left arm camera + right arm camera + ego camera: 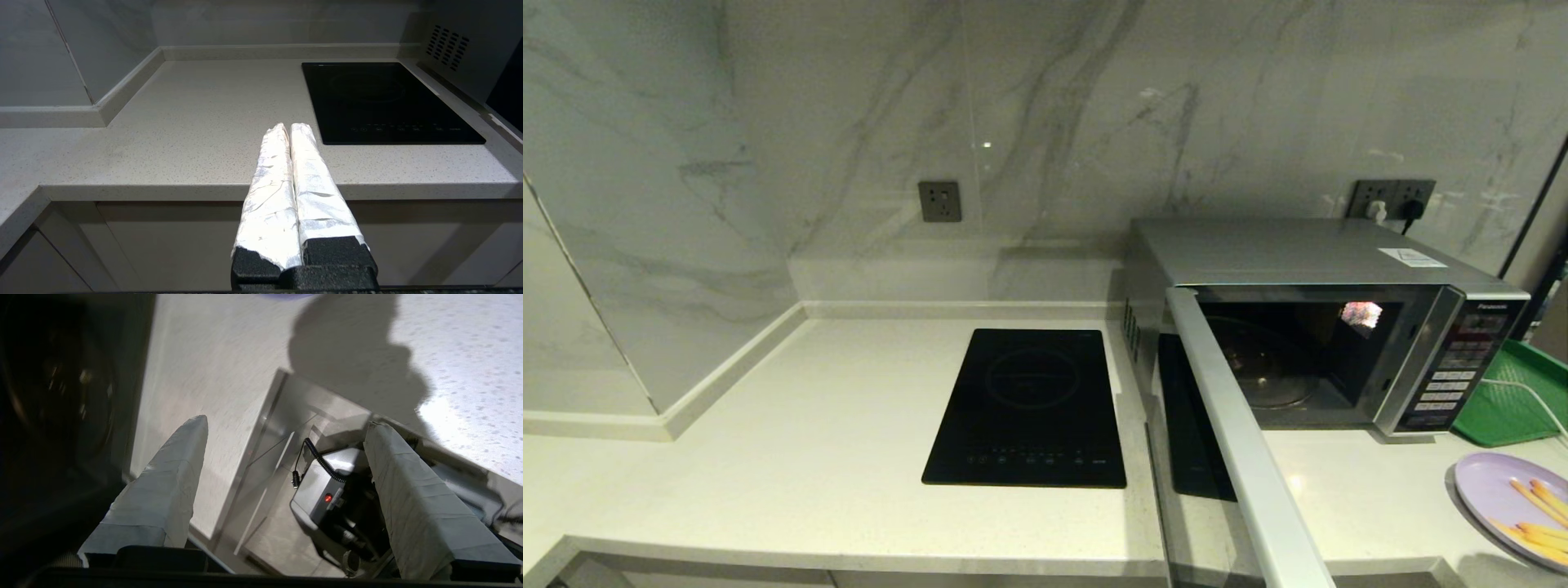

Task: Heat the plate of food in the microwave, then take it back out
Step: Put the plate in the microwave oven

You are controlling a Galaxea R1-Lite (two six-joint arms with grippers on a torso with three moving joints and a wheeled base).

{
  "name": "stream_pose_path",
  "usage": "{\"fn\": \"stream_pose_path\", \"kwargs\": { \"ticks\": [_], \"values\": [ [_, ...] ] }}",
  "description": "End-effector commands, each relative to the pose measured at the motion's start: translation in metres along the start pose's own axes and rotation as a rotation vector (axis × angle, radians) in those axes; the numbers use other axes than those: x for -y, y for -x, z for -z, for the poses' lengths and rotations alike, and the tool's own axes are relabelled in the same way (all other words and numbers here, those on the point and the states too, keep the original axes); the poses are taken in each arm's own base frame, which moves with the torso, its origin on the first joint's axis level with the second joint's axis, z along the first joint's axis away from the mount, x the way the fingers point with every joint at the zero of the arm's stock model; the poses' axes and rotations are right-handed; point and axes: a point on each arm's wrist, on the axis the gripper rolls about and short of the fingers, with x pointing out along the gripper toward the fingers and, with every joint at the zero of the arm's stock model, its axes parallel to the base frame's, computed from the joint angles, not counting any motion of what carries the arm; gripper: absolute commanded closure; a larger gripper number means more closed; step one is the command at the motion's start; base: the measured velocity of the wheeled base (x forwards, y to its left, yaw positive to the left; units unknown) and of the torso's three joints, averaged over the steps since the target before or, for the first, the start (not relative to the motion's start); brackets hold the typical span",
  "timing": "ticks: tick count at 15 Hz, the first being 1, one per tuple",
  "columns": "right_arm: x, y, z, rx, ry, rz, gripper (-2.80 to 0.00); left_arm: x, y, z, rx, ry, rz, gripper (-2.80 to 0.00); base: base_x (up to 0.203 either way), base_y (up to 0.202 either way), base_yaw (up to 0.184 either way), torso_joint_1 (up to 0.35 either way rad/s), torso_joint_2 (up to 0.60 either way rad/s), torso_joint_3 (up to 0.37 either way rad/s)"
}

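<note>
The silver microwave (1339,261) stands at the back right of the counter. Its door (1241,457) is swung wide open toward the front, and only the glass turntable (1262,367) shows inside. The lavender plate of food (1494,490), with yellow-orange sticks (1539,502) on it, rests on the counter at the right front, outside the microwave. My right gripper (288,422) is open and empty above the counter's front edge, beside the dark door; the head view does not show it. My left gripper (290,128) is shut and empty, parked low before the counter's front edge.
A black induction hob (1029,408) lies flush in the counter left of the microwave. A green tray (1511,400) sits right of the microwave, with a white cable (1531,396) across it. The open door juts past the counter edge. A wall corner (662,408) bounds the left.
</note>
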Motion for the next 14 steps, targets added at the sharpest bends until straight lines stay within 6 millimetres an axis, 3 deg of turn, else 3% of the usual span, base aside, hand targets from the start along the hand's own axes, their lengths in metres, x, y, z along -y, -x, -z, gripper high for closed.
{"fn": "stream_pose_path", "kwargs": {
  "ticks": [1,7,11,14],
  "values": [
    [0.022,-0.044,-0.032,-0.088,-0.134,0.139,-2.8,0.0,0.0,0.0,0.0,0.001,0.0,0.0,0.0,0.0,0.0,0.0,0.0,0.0],
    [0.084,-0.08,-0.071,-0.143,-0.269,0.183,-2.8,0.0,0.0,0.0,0.0,0.0,0.0,0.0,0.0,0.0,0.0,0.0,0.0,0.0],
    [0.095,-0.116,-0.083,-0.125,-0.27,0.181,-2.8,0.0,0.0,0.0,0.0,0.001,0.0,0.0,0.0,0.0,0.0,0.0,0.0,0.0],
    [0.09,-0.148,-0.091,-0.099,-0.227,0.155,-2.8,0.0,0.0,0.0,0.0,0.001,0.0,0.0,0.0,0.0,0.0,0.0,0.0,0.0]
  ]
}}
